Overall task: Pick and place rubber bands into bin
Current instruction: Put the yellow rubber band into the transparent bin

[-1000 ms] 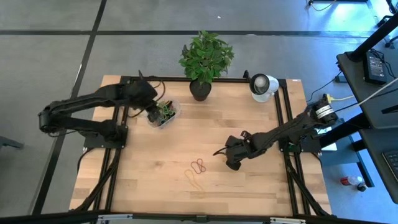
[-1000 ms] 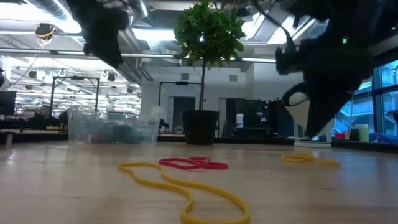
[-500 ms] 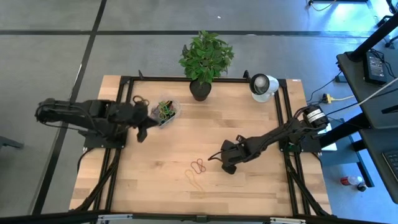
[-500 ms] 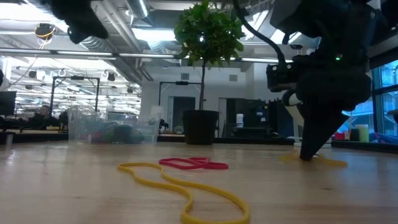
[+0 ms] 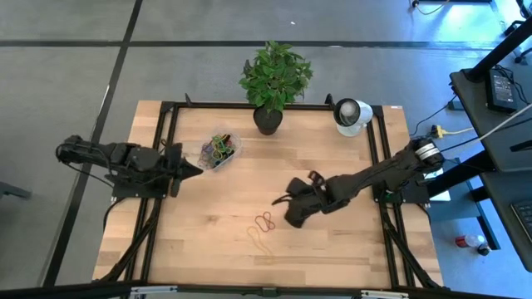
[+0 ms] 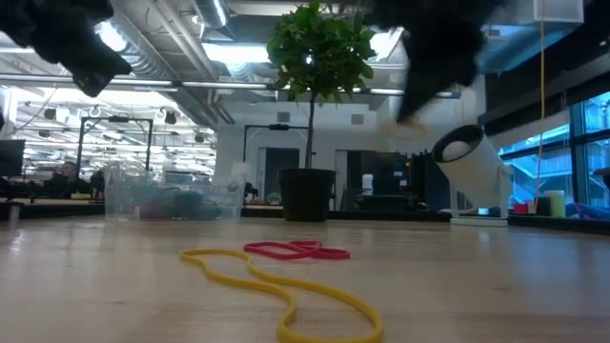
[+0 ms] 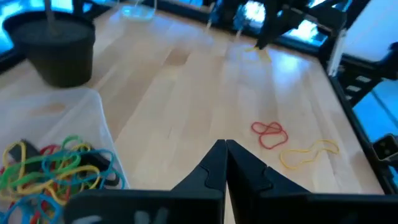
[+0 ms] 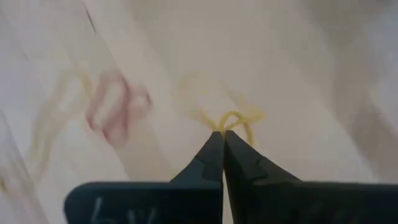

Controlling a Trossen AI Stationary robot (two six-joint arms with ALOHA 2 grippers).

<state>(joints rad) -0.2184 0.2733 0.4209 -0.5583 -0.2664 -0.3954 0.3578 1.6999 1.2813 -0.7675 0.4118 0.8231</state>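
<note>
Here a yellow band (image 8: 231, 119) hangs pinched in the right end effector (image 8: 222, 138), its fingers closed on it, above the middle of the counter (image 5: 332, 249). A red band (image 5: 266, 221) and another yellow loop (image 5: 263, 241) lie close together on the wood near the front; the yellow loop runs lengthwise toward the front edge. The bin (image 5: 221, 153), clear plastic, sits at the back left and holds a tangle of green, yellow, red and dark bands (image 7: 50, 165). The left end effector (image 5: 193, 169), fingers together and empty, is just beside the bin. A potted plant (image 5: 273, 79) and a white round object (image 5: 352, 114) stand along the back edge.
</note>
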